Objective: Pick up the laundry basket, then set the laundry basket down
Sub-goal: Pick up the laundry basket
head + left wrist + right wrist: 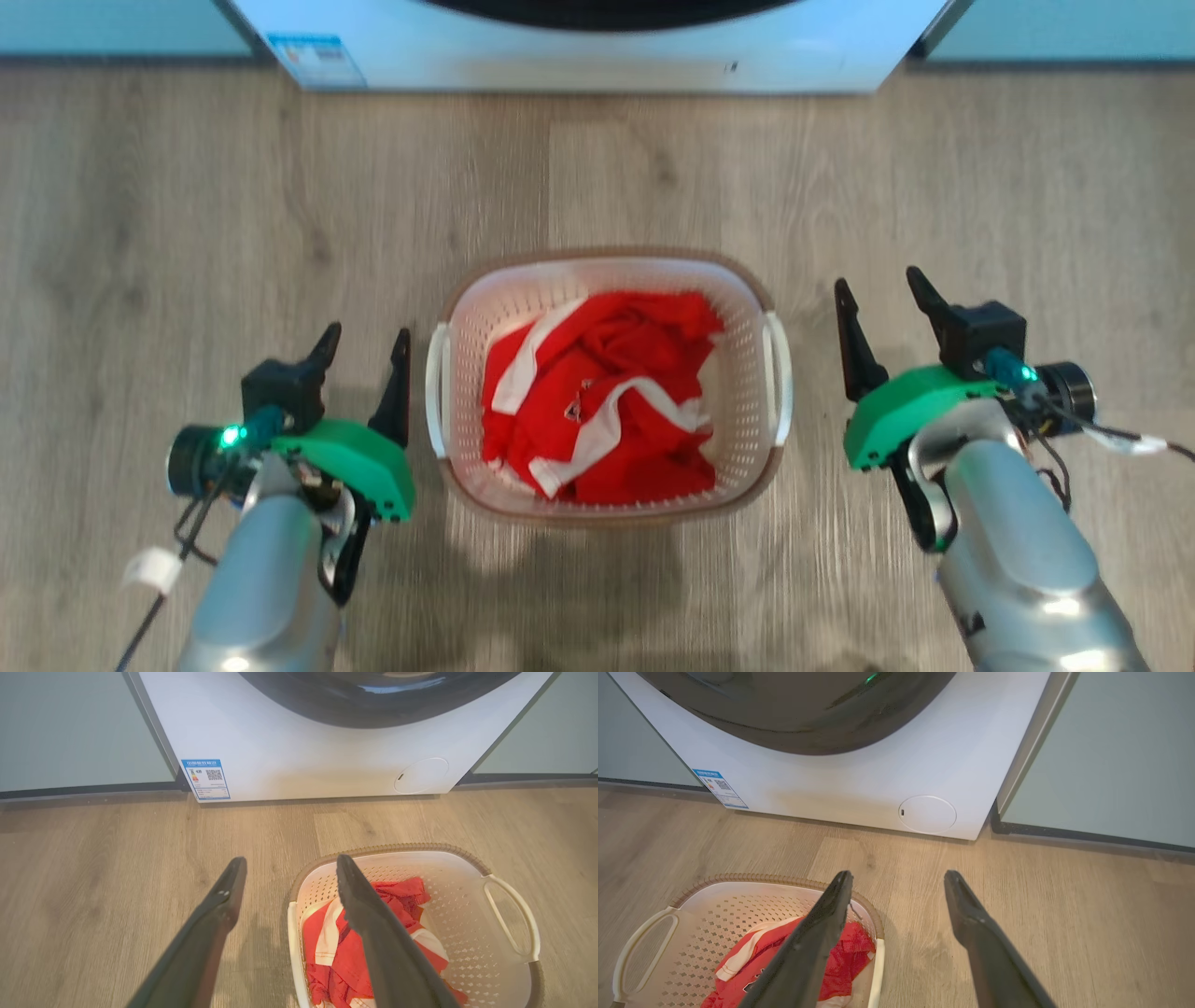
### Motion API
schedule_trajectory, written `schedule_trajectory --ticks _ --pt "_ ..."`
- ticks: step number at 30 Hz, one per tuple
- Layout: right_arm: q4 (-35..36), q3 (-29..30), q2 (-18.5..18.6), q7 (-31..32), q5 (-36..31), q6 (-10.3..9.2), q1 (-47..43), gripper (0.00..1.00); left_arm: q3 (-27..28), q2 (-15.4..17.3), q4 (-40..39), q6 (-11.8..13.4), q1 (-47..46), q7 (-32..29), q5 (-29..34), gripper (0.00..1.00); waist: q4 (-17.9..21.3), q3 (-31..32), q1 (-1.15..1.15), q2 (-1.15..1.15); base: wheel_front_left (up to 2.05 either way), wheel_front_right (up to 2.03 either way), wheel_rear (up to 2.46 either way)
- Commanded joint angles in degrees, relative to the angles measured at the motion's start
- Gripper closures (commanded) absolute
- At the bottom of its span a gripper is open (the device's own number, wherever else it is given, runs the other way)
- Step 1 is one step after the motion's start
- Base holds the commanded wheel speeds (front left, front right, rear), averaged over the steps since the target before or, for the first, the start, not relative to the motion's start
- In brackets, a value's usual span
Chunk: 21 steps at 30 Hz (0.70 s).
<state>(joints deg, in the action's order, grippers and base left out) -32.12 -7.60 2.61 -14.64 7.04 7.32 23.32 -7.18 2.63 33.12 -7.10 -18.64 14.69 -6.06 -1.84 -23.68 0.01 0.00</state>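
The laundry basket (747, 308), cream-white and perforated with a brown rim, stands on the wooden floor in the middle of the head view, holding red and white cloth (602, 397). My left gripper (367, 343) hangs open just left of the basket's left handle (435, 387), nothing between its fingers. My right gripper (882, 292) is open too, a little right of the right handle (780, 378). In the left wrist view the basket (467, 896) lies under the right finger (373, 933) of my open left gripper (290, 865). In the right wrist view the basket (714, 900) sits lower left of my open right gripper (898, 879).
A white washing machine (597, 56) with a dark round door stands on the far side of the basket, about half a basket's length away. Pale cabinet fronts (70, 728) flank it. Wooden floor (187, 233) stretches on both sides of the basket.
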Motion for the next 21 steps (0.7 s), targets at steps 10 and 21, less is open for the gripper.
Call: schedule_trajectory --ticks 10,21 --pt "-8.09 -4.76 0.27 2.8 4.02 0.17 7.45 0.0 -2.58 2.39 9.53 -0.36 -10.26 0.3 -1.76 0.0 -0.02 -11.29 -0.01 0.0 0.0 0.0 0.0" --pt "-13.0 -5.27 0.27 2.8 4.11 0.17 10.94 0.0 -10.74 3.82 21.34 -0.38 -17.39 0.3 -7.34 0.0 0.45 -16.35 -0.01 0.0 0.0 0.0 0.0"
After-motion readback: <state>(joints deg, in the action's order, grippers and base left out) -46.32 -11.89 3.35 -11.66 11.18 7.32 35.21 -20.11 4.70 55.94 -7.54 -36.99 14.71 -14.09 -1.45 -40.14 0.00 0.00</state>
